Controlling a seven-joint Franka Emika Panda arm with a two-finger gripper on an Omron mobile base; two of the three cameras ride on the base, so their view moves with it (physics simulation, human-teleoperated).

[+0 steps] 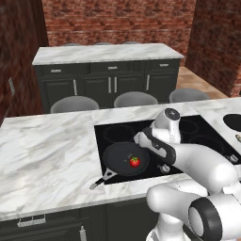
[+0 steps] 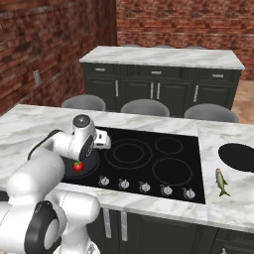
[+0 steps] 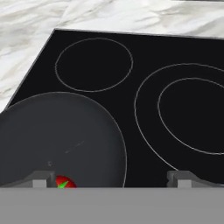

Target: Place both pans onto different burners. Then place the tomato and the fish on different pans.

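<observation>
Tomato [image 1: 134,162] sits in pan [image 1: 123,159]; open pincer [image 3: 113,178] above.

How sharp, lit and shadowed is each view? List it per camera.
Left base view: even flat light, no glare on the cooktop, tomato crisp in the pan. Right base view: equally sharp, the fish casts only a faint shadow on the counter. Hand view: burner rings sharp, marble at top slightly soft, open hand tips in focus.
</observation>
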